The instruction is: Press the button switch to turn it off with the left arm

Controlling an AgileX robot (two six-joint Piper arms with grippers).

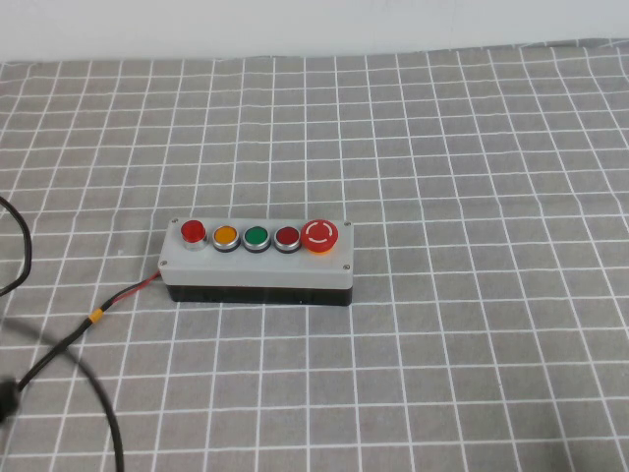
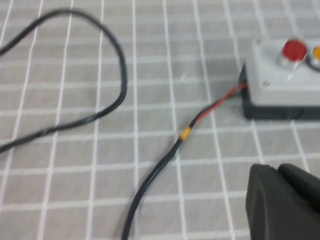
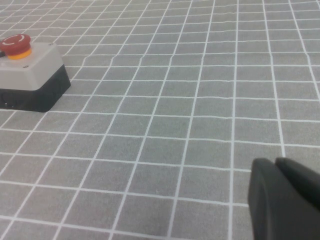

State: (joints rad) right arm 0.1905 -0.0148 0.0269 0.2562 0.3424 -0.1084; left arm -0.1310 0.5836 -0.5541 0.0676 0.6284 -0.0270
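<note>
The button switch (image 1: 193, 232) is small, round, bright red with a silver ring. It sits at the left end of a row of five on a grey box (image 1: 257, 264) in mid-table. In the left wrist view the switch (image 2: 294, 50) lies ahead of my left gripper (image 2: 275, 170), well apart from it. The left gripper is shut and empty over the cloth, short of the box's left end. My right gripper (image 3: 274, 162) is shut and empty, far to the right of the box. Neither gripper shows in the high view.
Beside the switch stand orange (image 1: 225, 236), green (image 1: 256, 237) and darker red (image 1: 286, 237) buttons, then a large red mushroom button (image 1: 320, 235). A red-and-black lead (image 1: 98, 315) leaves the box's left end. A thin black cable (image 2: 95, 117) loops across the grey checked cloth.
</note>
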